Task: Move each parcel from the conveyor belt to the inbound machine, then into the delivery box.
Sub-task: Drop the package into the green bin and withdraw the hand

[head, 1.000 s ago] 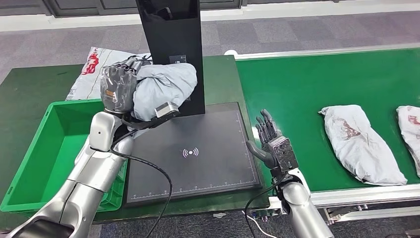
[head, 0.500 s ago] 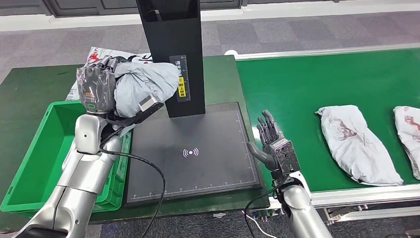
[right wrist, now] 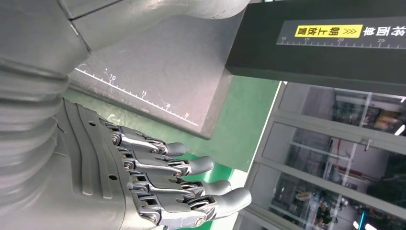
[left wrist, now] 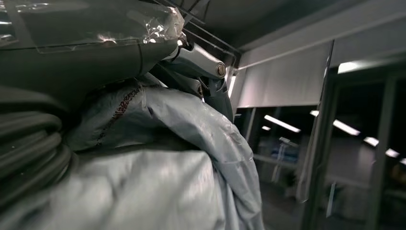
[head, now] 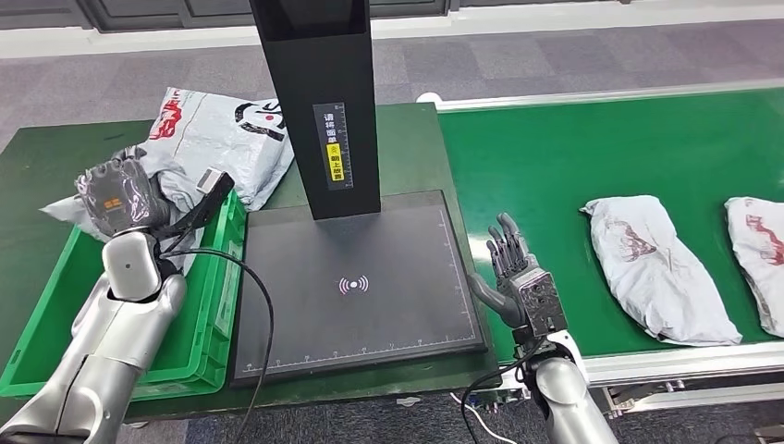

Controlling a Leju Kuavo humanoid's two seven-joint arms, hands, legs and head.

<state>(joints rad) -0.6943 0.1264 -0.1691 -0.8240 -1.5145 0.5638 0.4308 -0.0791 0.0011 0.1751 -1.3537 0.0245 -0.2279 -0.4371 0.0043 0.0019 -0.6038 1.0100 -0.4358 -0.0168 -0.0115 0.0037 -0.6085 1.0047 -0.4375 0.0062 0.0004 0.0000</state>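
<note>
Left hand around crumpled grey parcel

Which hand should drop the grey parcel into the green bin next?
Left. The left hand already grips the grey plastic parcel above the green plastic bin. The right hand is open beside the black scanner pad, holding nothing.

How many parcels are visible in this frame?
4: two grey plastic parcels on the green conveyor belt, one held by the left hand over the green box, one behind the box.
</note>
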